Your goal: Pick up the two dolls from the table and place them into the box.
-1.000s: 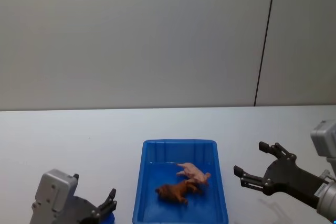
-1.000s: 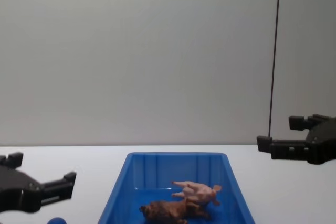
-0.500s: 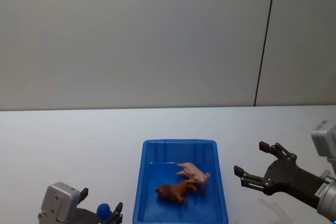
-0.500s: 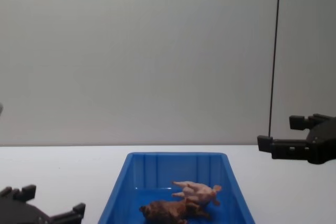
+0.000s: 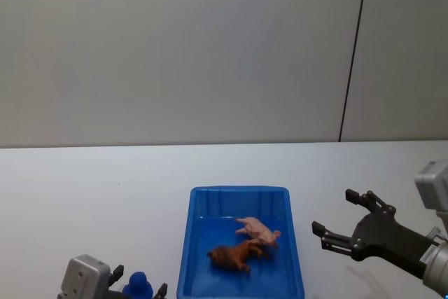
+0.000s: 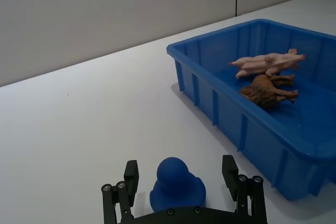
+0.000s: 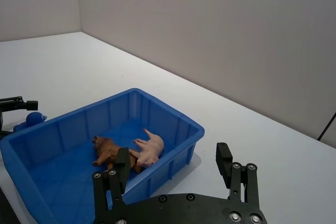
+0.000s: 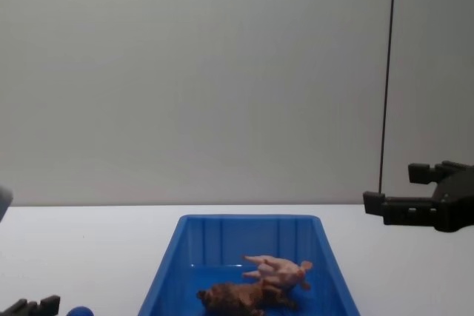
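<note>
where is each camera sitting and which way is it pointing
Head: high, looking down at the box holding the lion and pig; both grippers at the lower corners.
Chest: low, looking across the table; right gripper at the right edge.
Left wrist: behind the left gripper, around a blue rubber duck.
Right wrist: behind its open fingers, facing the box.
All four share the box.

The box (image 5: 241, 250) sits on the counter (image 5: 105, 194), with the pig (image 5: 257, 230) and lion (image 5: 234, 255) lying touching inside it, pig farther back. Left of the box, a rubber duck (image 6: 175, 184) rests between the spread fingers of the left gripper (image 6: 181, 187). The right gripper (image 5: 341, 219) hangs right of the box, fingers spread
</note>
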Controlling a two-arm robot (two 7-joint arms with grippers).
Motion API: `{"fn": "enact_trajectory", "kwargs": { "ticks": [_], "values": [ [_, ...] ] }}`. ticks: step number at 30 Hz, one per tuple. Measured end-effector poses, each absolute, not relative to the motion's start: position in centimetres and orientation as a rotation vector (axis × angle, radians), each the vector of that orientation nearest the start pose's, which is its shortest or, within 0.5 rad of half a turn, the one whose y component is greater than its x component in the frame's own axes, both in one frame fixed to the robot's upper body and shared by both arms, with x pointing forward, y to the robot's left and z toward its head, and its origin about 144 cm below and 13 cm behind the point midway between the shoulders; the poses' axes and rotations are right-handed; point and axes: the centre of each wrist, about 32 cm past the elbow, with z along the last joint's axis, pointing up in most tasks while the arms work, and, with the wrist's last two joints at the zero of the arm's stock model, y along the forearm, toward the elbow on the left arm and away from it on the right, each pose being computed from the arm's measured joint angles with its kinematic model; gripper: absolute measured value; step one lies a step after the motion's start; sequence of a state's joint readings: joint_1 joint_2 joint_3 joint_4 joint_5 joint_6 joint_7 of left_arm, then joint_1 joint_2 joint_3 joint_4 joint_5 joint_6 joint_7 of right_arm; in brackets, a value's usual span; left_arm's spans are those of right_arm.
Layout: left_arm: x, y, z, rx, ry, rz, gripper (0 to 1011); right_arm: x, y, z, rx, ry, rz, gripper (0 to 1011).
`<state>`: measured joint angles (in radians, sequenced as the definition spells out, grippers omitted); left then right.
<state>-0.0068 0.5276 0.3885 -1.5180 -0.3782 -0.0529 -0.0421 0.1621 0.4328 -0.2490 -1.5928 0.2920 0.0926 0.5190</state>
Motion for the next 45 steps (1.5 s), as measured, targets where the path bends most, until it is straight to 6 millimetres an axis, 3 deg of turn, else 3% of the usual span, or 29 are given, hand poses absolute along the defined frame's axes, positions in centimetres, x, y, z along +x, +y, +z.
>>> {"fn": "enact_trajectory", "kwargs": {
  "ticks": [5, 15, 20, 27, 37, 45],
  "values": [
    [43.8, 28.1, 110.3, 0.236, 0.025, 1.189, 992, 49.4, -27.6, 119.7, -0.148, -0.087, -0.828, 1001],
    [44.2, 28.4, 109.7, 0.255, 0.038, 1.188, 785, 49.4, -27.6, 119.7, -0.148, -0.087, -0.828, 1001],
    [44.4, 28.5, 109.7, 0.258, 0.036, 1.187, 603, 49.4, -27.6, 119.7, -0.148, -0.087, -0.828, 1001],
    [44.8, 28.8, 110.0, 0.257, 0.021, 1.188, 532, 49.4, -27.6, 119.7, -0.148, -0.087, -0.828, 1001],
    [45.9, 28.5, 112.1, 0.218, -0.052, 1.178, 464, 49.4, -27.6, 119.7, -0.148, -0.087, -0.828, 1001],
    [47.5, 26.7, 114.7, 0.153, -0.135, 1.12, 413, 49.4, -27.6, 119.7, -0.148, -0.087, -0.828, 1001]
  ]
}}
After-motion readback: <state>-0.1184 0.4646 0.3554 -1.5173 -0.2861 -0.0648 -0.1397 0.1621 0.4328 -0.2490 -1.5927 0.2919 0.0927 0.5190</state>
